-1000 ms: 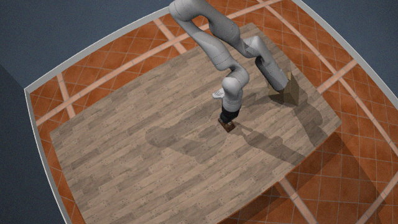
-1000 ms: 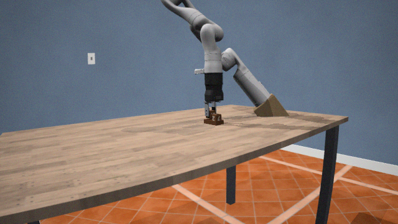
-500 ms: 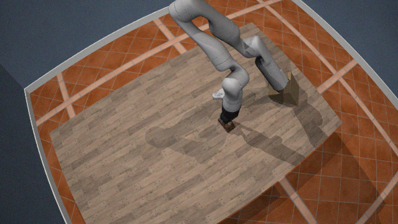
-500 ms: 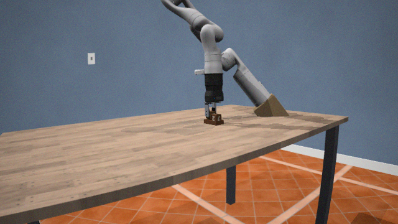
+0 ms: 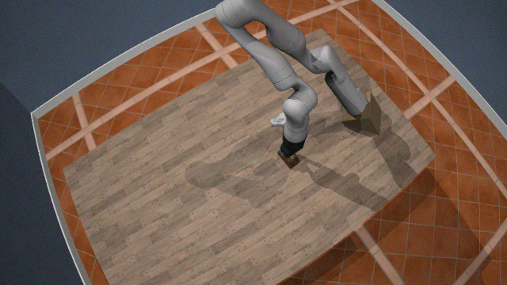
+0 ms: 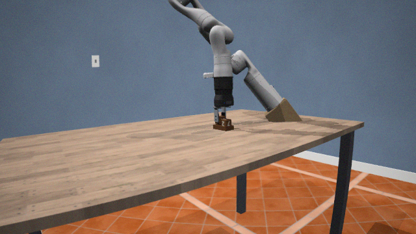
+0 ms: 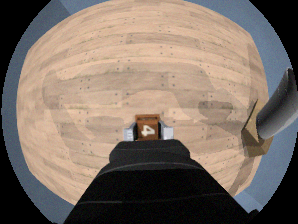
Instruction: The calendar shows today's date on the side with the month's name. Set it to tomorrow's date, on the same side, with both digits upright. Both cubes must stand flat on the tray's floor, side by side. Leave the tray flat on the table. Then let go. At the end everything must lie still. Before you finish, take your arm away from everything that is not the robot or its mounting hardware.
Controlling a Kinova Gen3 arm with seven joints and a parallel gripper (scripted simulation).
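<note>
The fingers (image 6: 220,114) grip one date cube (image 6: 221,121) from above, low over the dark tray (image 6: 223,128) on the worktop (image 6: 130,153). Holding it vertically likely keeps its digit upright for seating beside the other cube (image 6: 228,123).

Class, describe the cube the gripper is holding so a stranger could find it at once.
Start at the long wooden table and follow the grey arm down to its black gripper. Below it sits a small brown tray. The held cube, pinched between the fingers, shows a white digit upward.
</note>
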